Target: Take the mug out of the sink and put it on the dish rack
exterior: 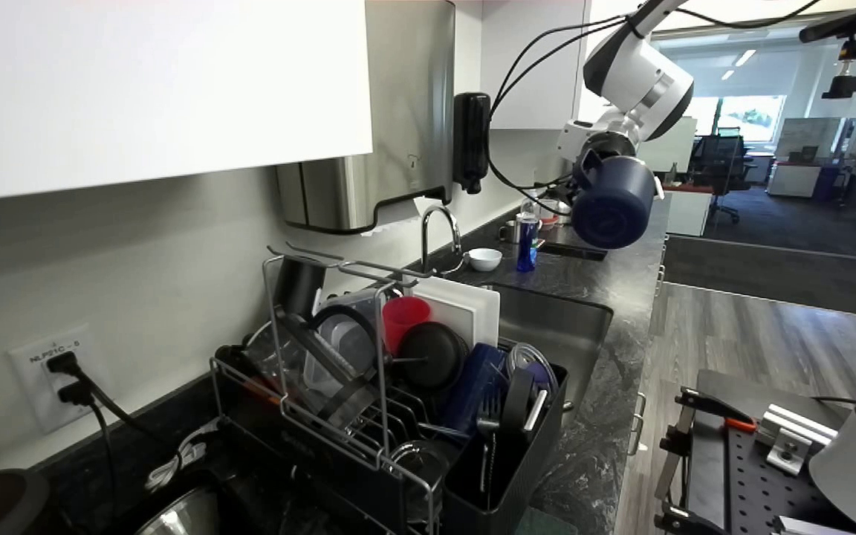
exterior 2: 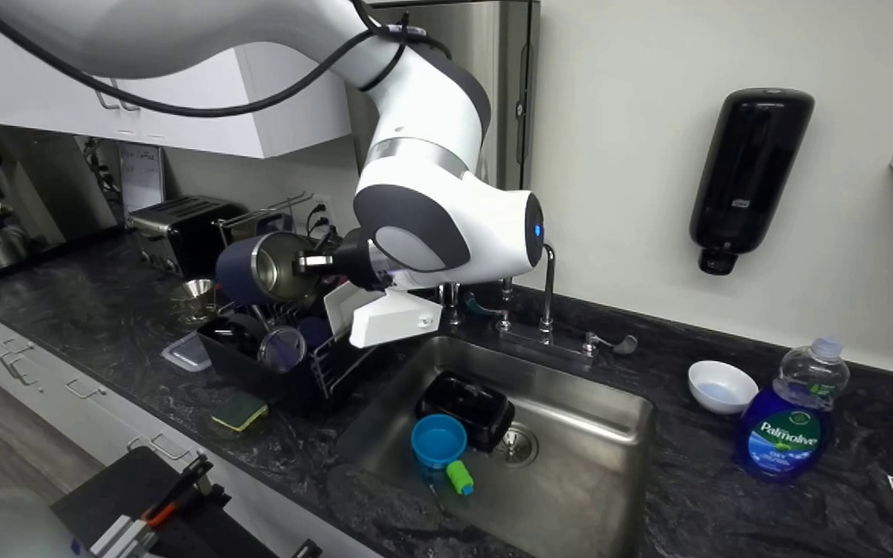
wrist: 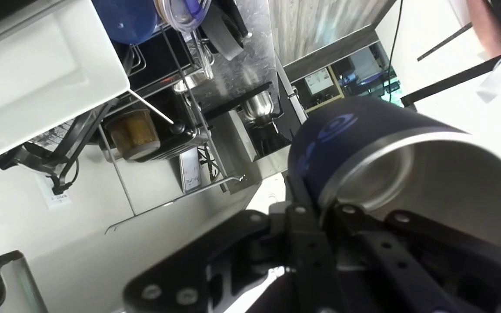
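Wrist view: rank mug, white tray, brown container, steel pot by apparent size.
1. mug
2. white tray, cut off by frame
3. brown container
4. steel pot
Apparent only: the mug is held near the camera.

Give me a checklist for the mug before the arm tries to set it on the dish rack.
1. Confirm the mug is out of the sink: ok, it is held up in the air.
2. Confirm the end effector is closed on it: ok, pinching it at the rim.
3. Mug upright: not ok, it is tipped over sideways with its mouth toward the end effector.
4. Nothing left inside: ok as far as the wrist view shows; part of the interior is hidden.
5. Free spot on the dish rack: cannot tell; a red cup, a white dish and other ware crowd it.
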Robot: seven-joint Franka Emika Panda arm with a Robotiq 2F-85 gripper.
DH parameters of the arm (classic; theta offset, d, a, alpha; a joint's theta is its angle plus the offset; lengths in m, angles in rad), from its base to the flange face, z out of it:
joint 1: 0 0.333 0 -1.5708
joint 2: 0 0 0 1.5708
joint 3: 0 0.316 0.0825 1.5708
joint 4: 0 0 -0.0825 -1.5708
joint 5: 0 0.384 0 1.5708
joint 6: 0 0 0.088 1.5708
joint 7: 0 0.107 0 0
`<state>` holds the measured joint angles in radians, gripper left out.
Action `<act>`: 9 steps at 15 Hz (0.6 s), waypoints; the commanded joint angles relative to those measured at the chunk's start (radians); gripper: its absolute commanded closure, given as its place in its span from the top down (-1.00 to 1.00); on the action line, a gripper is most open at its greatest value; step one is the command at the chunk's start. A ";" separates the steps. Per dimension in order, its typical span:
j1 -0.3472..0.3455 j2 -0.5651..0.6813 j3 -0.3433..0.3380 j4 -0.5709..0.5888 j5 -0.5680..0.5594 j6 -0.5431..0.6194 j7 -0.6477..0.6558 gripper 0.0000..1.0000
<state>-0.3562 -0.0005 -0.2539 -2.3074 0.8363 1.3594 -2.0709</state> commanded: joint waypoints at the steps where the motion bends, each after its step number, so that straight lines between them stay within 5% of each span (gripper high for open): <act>1: 0.036 -0.023 -0.008 -0.043 0.054 0.014 -0.037 -0.97; 9: 0.103 -0.020 0.013 -0.097 0.129 0.072 -0.098 -0.97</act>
<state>-0.2645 -0.0005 -0.2443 -2.3751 0.9183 1.3804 -2.1420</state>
